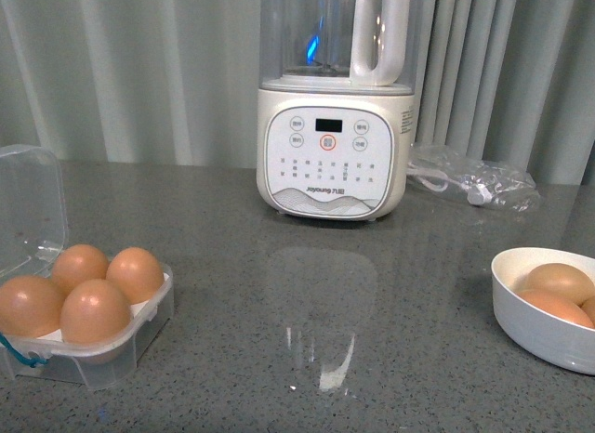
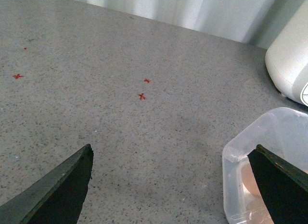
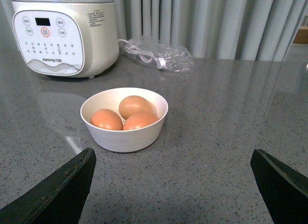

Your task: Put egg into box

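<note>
The clear box [image 1: 139,345] stands at the front left of the table with its lid [image 1: 28,205] open. Orange-brown eggs fill its cells; one is the front egg [image 1: 94,310]. The box also shows in the left wrist view [image 2: 240,161], beside one finger. My left gripper [image 2: 173,159] is open and empty over bare table next to the box. My right gripper [image 3: 173,159] is open and empty, short of a white bowl [image 3: 124,137] that holds three more eggs [image 3: 135,106]. Neither arm shows in the front view.
A white blender [image 1: 335,108] stands at the back middle. A clear bag with a power cord [image 1: 474,180] lies to its right. The bowl [image 1: 539,326] sits at the front right. Small red marks [image 2: 142,96] dot the table. Curtains hang behind.
</note>
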